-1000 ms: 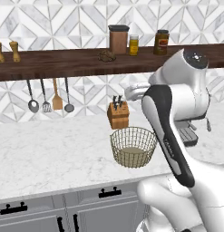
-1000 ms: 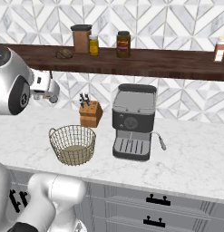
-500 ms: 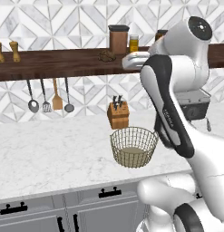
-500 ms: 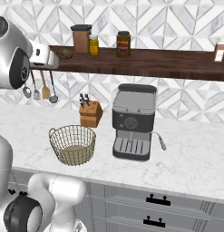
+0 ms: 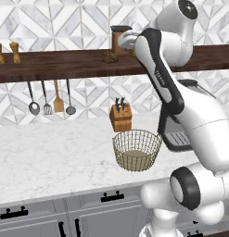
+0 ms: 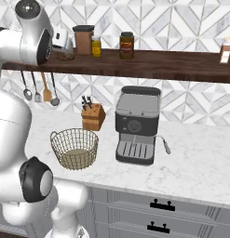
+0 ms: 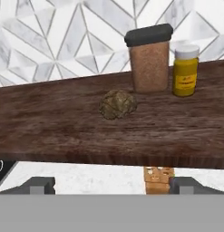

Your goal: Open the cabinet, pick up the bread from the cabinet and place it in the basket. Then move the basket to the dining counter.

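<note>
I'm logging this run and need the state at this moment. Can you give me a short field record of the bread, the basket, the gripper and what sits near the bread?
bread: on the dark wooden shelf, not gripped
bread neighbours: brown canister with black lid and yellow jar beside it
basket: on the marble counter, in front of the knife block, no bread inside
gripper: raised to shelf height, facing the bread, fingers apart
coffee machine: beside the basket

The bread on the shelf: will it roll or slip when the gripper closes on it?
The bread looks lumpy and rounded, so it may turn a little. Its rough surface probably grips well. It seems small and light, so a push could slide it along the shelf.
</note>
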Motion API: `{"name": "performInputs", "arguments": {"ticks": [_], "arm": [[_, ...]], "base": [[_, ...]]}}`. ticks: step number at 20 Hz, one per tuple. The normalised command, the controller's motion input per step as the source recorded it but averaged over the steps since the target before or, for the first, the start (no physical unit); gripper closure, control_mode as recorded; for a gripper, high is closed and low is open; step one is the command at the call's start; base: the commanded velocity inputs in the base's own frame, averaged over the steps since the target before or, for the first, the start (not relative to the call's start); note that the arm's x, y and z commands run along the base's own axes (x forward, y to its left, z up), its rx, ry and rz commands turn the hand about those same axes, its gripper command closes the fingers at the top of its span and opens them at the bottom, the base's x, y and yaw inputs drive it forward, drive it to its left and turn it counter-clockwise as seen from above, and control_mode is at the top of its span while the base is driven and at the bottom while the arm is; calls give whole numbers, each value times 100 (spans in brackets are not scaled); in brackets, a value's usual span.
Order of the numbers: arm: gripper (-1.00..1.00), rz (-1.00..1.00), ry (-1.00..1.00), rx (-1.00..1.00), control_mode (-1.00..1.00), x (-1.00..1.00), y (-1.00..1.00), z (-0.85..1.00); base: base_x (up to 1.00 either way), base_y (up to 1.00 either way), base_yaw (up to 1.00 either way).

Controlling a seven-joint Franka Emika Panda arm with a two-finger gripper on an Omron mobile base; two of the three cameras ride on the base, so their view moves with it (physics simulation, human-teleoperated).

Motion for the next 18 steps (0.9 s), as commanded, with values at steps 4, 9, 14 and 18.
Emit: {"name": "performInputs", "arguments": {"ticks": [4,9,14,18], "arm": [[-100,0,6,5,-100,100,4,-17],[-100,0,9,1,-100,58,40,-18],[-100,1,0,0,-100,41,32,-10],[-100,2,0,0,-100,48,18,-27]], "base": [[0,0,0],[0,0,0],[0,0,0],[0,0,0]]}}
